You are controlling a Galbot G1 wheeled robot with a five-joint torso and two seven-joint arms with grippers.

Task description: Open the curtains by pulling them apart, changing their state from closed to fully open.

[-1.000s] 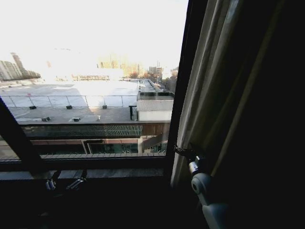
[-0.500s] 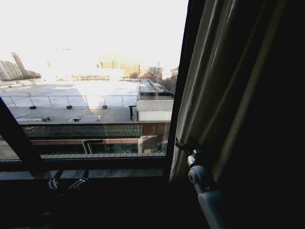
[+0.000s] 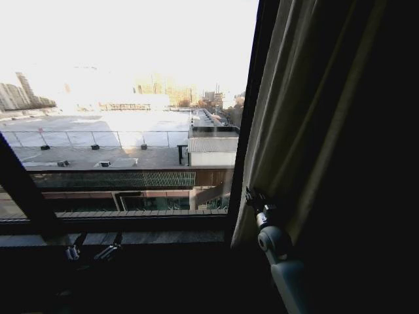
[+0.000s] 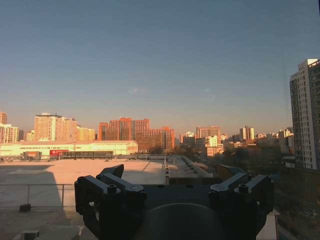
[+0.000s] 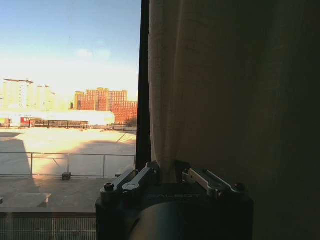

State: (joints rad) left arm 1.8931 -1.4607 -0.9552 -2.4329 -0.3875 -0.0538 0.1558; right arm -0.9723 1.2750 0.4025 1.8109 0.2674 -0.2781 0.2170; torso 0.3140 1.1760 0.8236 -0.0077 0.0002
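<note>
My right gripper (image 3: 253, 198) is clamped on the inner edge of the cream, pleated sheer curtain (image 3: 308, 111). On my right wrist camera the two metal fingers (image 5: 131, 181) pinch a fold of the curtain (image 5: 220, 85) between them, right beside the dark vertical window frame bar (image 5: 144, 85). My left gripper (image 3: 91, 250) hangs low by the shadowed window sill (image 3: 150, 237), near the window's lower left corner. On the left wrist camera its black fingers (image 4: 107, 187) stand spread apart on nothing, facing the glass and the city roofs.

The curtain hangs bunched at the right side of the window, its long pleats running top to bottom, leaning a little toward the glass at the foot. Near the frame bar (image 3: 249, 111) the cloth catches light and looks pale. Farther right it sinks into shadow and I cannot make out its folds or its far edge. Its top and hem are cut off.
</note>
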